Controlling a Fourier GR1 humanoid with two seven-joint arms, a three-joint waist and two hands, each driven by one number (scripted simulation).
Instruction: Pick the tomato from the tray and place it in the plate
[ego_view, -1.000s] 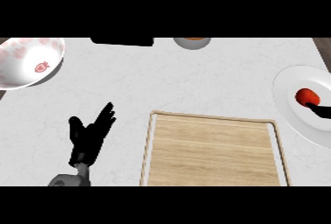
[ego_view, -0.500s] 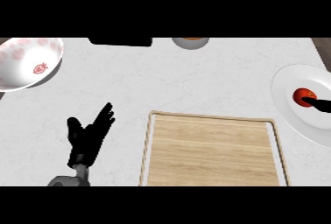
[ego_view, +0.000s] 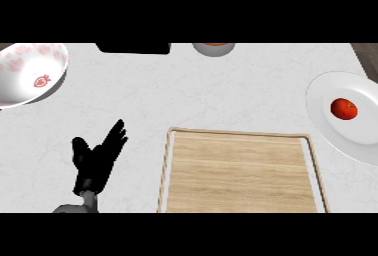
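Observation:
A small red tomato (ego_view: 344, 108) lies on the white plate (ego_view: 347, 137) at the right edge of the head view. The wooden tray (ego_view: 240, 172) sits low in the middle of the counter with nothing on it. My left hand (ego_view: 96, 158) rests open at the lower left, fingers straight and pointing up, well left of the tray. No part of my right hand shows in the view.
A white bowl with a strawberry pattern (ego_view: 26, 74) stands at the upper left. A small grey cup (ego_view: 214, 48) and a dark object (ego_view: 134, 47) sit along the far edge. Bare counter lies between the bowl and the plate.
The right hand, whose fingers were beside the tomato on the plate, has withdrawn out of view. The tomato stays on the plate. The left hand has not moved.

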